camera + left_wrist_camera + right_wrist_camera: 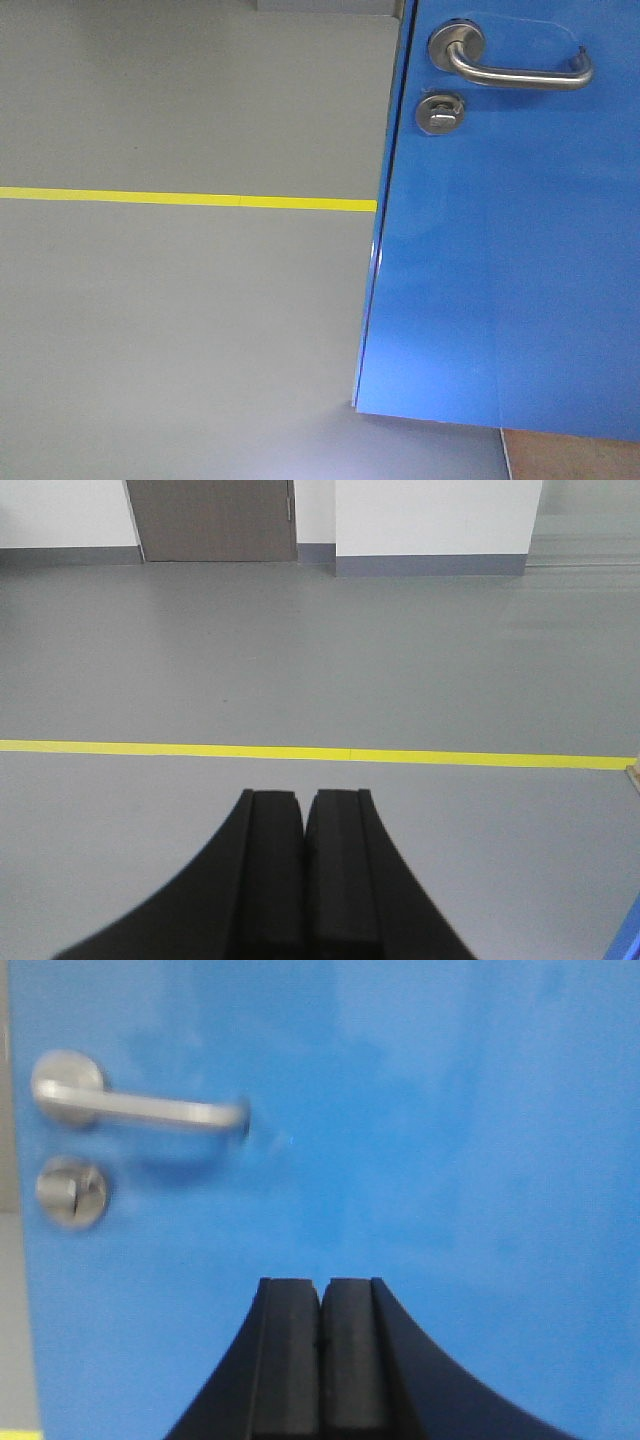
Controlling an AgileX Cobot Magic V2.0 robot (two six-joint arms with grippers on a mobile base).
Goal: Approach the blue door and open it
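Gleaming bright, the blue door [500, 250] carries a silver lever handle [515, 68]; both jaws pressed together, empty.

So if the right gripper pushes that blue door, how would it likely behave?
The blue door looks rigid, so it would probably swing rather than flex. Its glossy face may let the shut right gripper slide. The lever handle probably offers better purchase.

One blue door [510, 260], one lever handle [520, 75], one thumb-turn [440, 112], seemingly one yellow floor line [190, 200], two claws.
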